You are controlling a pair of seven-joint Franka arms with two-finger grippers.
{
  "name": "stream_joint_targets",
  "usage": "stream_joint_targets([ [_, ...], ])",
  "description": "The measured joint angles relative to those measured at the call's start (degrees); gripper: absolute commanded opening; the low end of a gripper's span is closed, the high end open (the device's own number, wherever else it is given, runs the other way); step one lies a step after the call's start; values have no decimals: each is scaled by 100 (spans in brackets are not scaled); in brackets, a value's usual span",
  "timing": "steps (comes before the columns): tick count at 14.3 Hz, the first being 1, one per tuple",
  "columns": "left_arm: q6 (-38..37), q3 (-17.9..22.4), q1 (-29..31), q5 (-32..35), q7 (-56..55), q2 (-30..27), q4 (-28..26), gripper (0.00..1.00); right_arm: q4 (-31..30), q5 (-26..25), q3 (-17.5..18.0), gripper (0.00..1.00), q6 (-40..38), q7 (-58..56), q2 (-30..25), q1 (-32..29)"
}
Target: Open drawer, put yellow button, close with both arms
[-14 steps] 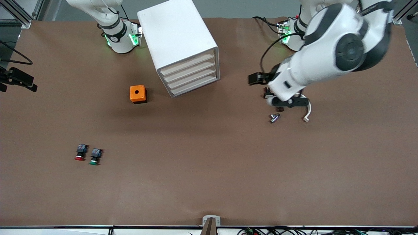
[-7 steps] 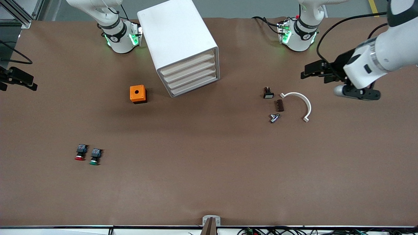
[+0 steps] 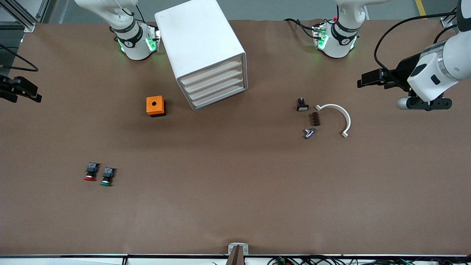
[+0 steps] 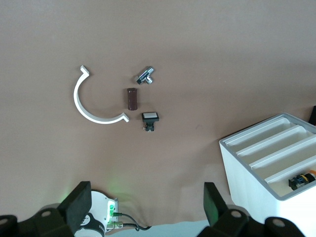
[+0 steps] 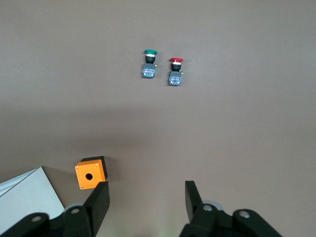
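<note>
Toward the worktop edge by the robots' bases, inside the topmost drawer of the cabinet: yellow button. Probably tiny, light, hard, slick on the cap; best pinched across the black body. Well apart from both grippers: left gripper spread wide over the left arm's end edge, right gripper likewise released over the right arm's end edge.

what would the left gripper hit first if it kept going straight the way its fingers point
Probably bare table. The left gripper, open, points down over the left arm's end of the table. The small black fitting lies nearest that line, though depth is hard to judge.
</note>
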Motion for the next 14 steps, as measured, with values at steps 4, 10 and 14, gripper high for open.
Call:
stream_joint_targets([
  [4,-52,14,67,654,135,-18,9,100,0,183,-22,100,-9,3,0,0],
  [10,-97,29,551,945,1026,-276,-115,100,3,204,-34,100,-6,3,0,0],
  [14,575,31,789,946,1274,-804,-918,100,26,208,-29,100,-1,3,0,0],
])
